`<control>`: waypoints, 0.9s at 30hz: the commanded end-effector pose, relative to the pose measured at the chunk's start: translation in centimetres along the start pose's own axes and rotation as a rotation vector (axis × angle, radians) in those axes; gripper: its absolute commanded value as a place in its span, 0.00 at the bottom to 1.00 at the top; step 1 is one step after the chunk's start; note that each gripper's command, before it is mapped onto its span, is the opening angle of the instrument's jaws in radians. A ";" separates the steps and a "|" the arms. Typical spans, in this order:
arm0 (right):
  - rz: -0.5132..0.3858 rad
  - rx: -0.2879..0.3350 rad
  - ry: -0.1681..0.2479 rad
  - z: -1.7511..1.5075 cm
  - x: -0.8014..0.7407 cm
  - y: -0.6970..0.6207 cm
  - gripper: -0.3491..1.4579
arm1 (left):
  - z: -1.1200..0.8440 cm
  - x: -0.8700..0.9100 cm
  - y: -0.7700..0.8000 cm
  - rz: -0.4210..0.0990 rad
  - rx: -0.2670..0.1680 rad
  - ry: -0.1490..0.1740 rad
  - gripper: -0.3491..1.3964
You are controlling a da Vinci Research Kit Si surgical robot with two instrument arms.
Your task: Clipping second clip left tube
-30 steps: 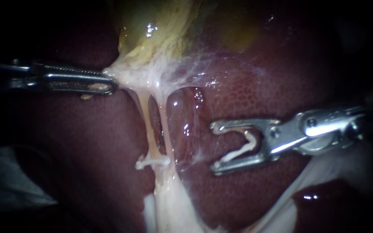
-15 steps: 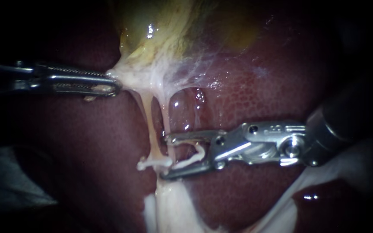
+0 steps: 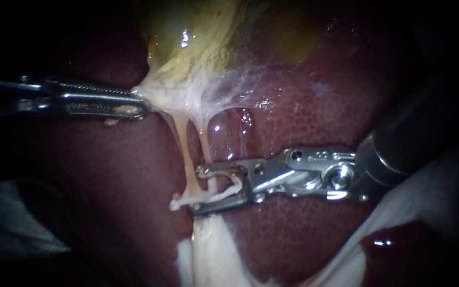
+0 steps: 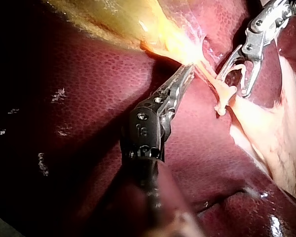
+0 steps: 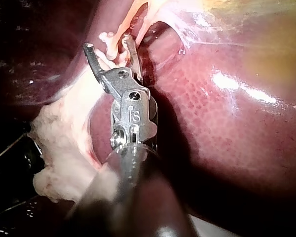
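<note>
Two pale tubes run down from the yellowish gallbladder (image 3: 203,37). The left tube (image 3: 183,154) carries a white clip (image 3: 179,202) low down. The right tube (image 3: 206,151) is close beside it. My right instrument (image 3: 197,190) comes in from the right. Its jaws stand apart and hold an open white clip (image 3: 224,194). They straddle the right tube, and their tips reach the left tube just above the placed clip. My left instrument (image 3: 140,109) is shut on the pale tissue at the gallbladder's neck and holds it to the left. That grip (image 4: 187,71) also shows in the left wrist view.
Dark red liver (image 3: 304,106) lies behind and around the tubes. A lump of pale fatty tissue (image 3: 208,250) hangs below the placed clip. White tissue (image 3: 415,202) lies under the right instrument's shaft.
My right instrument has moved left with its clip, from clear of the tubes to astride them just above the placed clip. My left instrument has kept its hold.
</note>
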 end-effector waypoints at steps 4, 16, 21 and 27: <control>0.013 0.056 0.040 0.09 0.05 0.03 0.47 | 0.00 0.00 0.00 0.000 0.000 0.000 0.00; -0.002 0.147 0.079 0.46 0.19 0.14 0.46 | 0.01 0.02 0.01 -0.001 0.000 0.000 0.00; 0.001 0.152 0.086 0.49 0.21 0.11 0.46 | 0.01 0.02 0.01 -0.001 0.001 0.000 0.00; -0.004 0.169 0.104 0.50 0.23 0.01 0.46 | 0.01 0.02 0.01 -0.001 0.001 0.000 0.00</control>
